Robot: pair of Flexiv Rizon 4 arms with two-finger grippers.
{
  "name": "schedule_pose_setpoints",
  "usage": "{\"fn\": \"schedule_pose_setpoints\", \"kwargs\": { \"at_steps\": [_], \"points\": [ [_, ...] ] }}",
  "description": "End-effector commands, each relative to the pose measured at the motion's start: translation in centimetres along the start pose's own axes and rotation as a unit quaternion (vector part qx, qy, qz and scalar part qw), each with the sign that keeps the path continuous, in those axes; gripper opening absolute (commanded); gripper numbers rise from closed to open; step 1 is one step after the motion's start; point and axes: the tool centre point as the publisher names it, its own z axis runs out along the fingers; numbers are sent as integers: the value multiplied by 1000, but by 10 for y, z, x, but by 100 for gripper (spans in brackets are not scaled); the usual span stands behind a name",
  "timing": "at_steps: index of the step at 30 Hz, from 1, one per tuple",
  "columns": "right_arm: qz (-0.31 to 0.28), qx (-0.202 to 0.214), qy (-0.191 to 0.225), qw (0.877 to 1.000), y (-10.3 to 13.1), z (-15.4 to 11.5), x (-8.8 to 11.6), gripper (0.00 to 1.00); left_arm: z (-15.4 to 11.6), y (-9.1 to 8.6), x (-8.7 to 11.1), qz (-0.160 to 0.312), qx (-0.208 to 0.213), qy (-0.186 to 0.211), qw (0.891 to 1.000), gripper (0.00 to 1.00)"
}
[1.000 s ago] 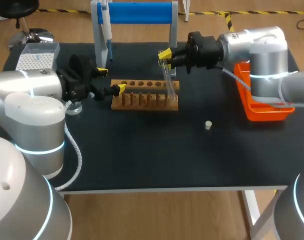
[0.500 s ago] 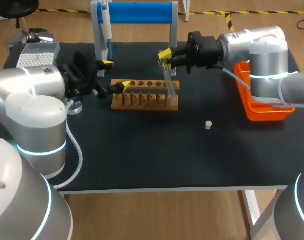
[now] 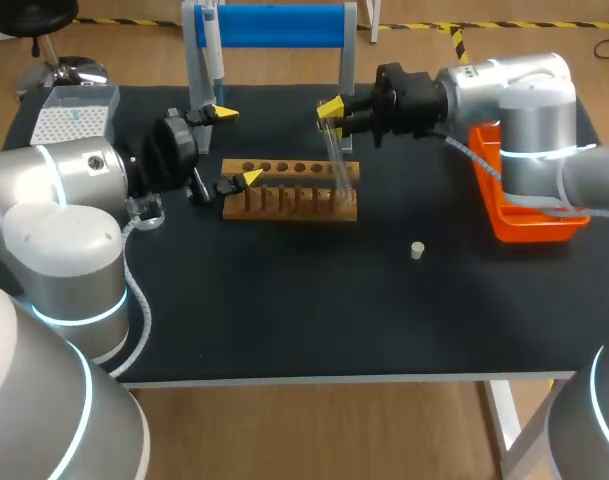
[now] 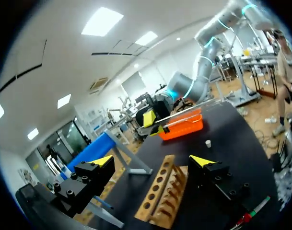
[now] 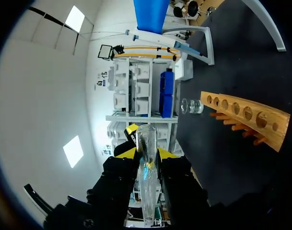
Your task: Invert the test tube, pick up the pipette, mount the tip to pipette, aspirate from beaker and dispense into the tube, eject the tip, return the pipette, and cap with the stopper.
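Right gripper (image 3: 332,114) (image 5: 146,155), reaching in from the table's right side, is clamped on the clear test tube (image 3: 340,160) (image 5: 146,182), one yellow-tipped finger pressing each side near one end. The tube's long axis is about level. Its gripped end is high, and its free end reaches toward the table's front, over the right end of the wooden rack (image 3: 289,192). It does not touch the rack. In the right wrist view a short length of tube stands out beyond the fingertips.

Nearest the front of the black table (image 3: 284,320), a small pale stopper (image 3: 417,250) lies alone, well apart from the rack. An orange bin (image 3: 529,225) sits at the right edge, under the right arm.

Farther back, the rack lies across the middle of the table with its row of holes facing up. Left gripper (image 3: 235,146) (image 4: 150,162) hangs just beside the rack's left end, its fingers spread wide with nothing between them. A glass beaker (image 5: 192,106) stands on the table left of the rack, partly hidden under the left arm.

At the back, a white tip box (image 3: 69,120) sits in the left corner. The pipette (image 3: 213,52) hangs upright on the left post of the blue-barred stand (image 3: 274,25).
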Motion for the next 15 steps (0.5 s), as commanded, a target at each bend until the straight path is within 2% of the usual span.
{"fn": "schedule_pose_setpoints", "kwargs": {
  "at_steps": [1,6,8,10,15],
  "points": [
    [0,1,-1,1000,0,-1,1,0,-2,4,6,60,89,-20,994,100],
    [0,1,-1,1000,0,-1,1,0,-2,4,6,60,89,-20,994,100],
    [0,1,-1,1000,0,-1,1,0,2,1,5,124,129,-41,983,100],
    [0,1,-1,1000,0,-1,1,0,4,-1,5,183,175,-57,966,100],
    [0,1,-1,1000,0,-1,1,0,9,-2,9,284,168,-41,943,100]
  ]
}}
